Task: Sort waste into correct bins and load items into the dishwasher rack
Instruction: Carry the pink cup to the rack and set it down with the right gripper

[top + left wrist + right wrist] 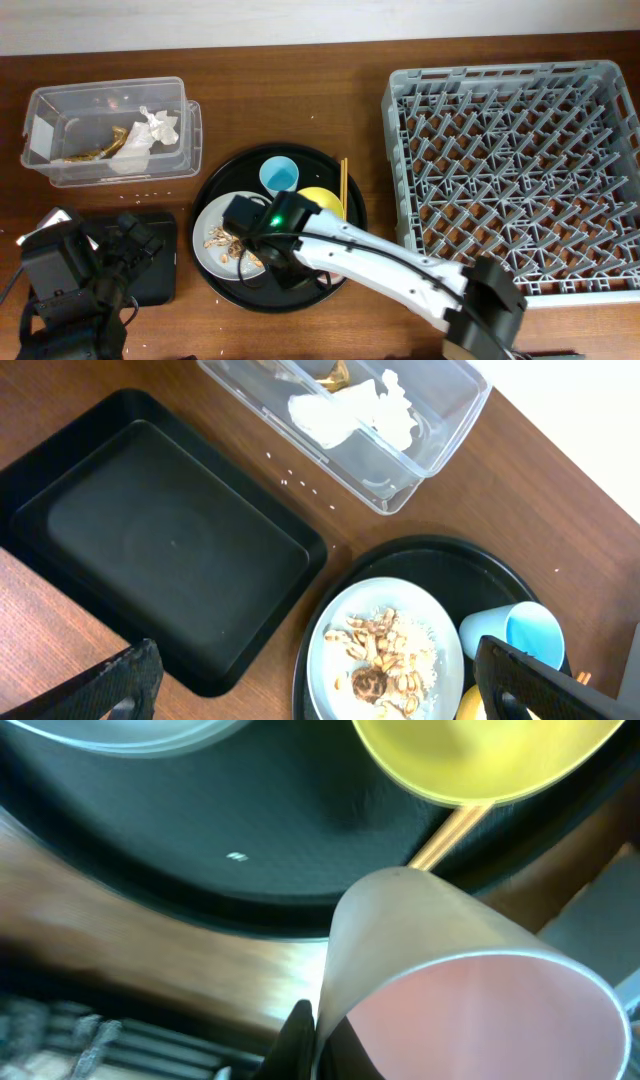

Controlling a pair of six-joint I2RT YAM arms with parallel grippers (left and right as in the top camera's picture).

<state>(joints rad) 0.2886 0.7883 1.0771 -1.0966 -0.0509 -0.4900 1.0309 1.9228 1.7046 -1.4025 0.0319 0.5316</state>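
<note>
My right gripper (318,1042) is shut on the rim of the pink cup (450,1000), held above the round tray's edge; in the overhead view (262,250) it hides the cup. The yellow bowl (322,200), blue cup (279,175), chopsticks (344,180) and grey plate (212,218) with brown scraps (385,650) sit on that tray. The clear box (110,130) holds the napkin (158,125) and scraps. My left gripper (320,690) is open and empty over the shallow black tray (160,540). The rack (520,170) stands at the right, nothing in it.
The round black tray (230,170) lies between the bins and the rack. White crumbs dot the wood between the clear box and the shallow tray. The right arm stretches from the front right across the round tray.
</note>
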